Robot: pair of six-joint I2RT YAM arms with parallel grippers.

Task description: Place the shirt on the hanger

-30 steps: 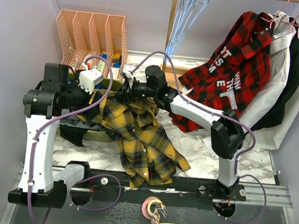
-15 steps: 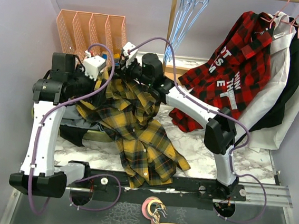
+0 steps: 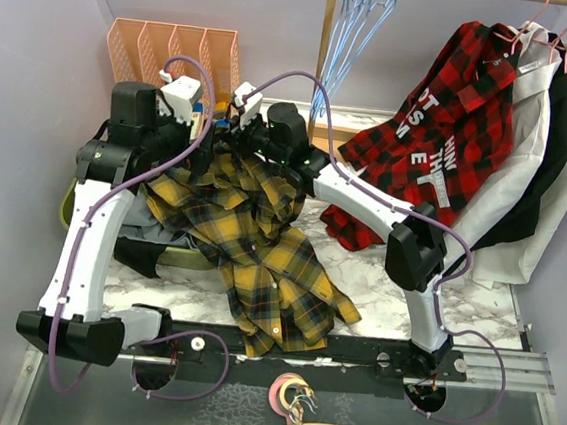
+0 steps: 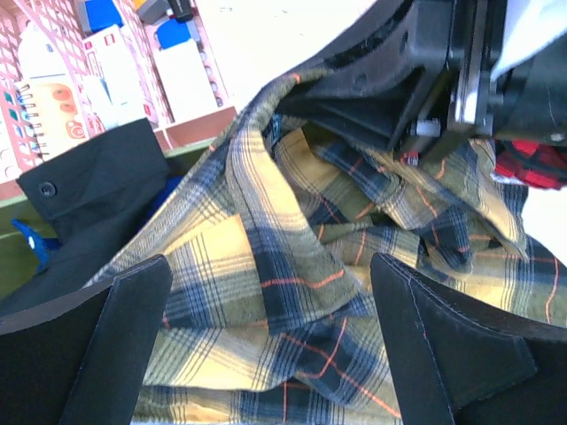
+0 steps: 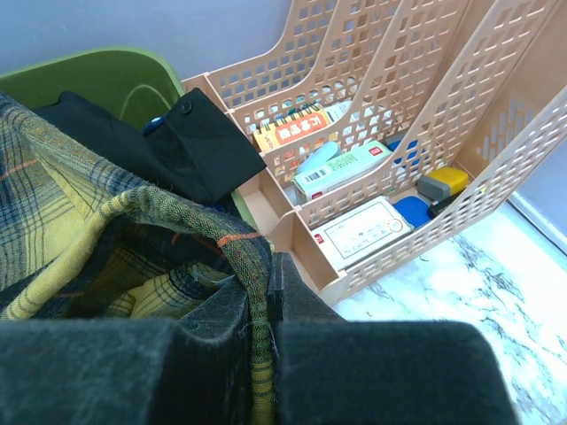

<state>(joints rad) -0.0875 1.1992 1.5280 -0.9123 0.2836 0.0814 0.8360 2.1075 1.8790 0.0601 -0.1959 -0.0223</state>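
Note:
The mustard-yellow and dark plaid shirt (image 3: pixel 260 250) hangs lifted at its top and drapes down onto the marble table. My right gripper (image 3: pixel 233 130) is shut on a fold of the shirt's edge (image 5: pixel 252 292), holding it up near the peach racks. My left gripper (image 3: pixel 185 138) is open; its jaws stand wide on either side of the bunched plaid cloth (image 4: pixel 275 301) without pinching it. The light-blue wire hangers (image 3: pixel 354 23) hang on the rail at the back, away from both grippers.
Peach mesh file racks (image 3: pixel 173 56) with small boxes stand at back left. A green bin (image 5: pixel 97 80) holds black cloth (image 5: pixel 190 146). A red-and-black plaid shirt (image 3: pixel 443 117) and white and black garments (image 3: pixel 541 147) hang on pink hangers at right.
Both grippers have risen and moved toward the back, lifting the shirt's upper part higher and nearer the racks. The left arm has stretched upward.

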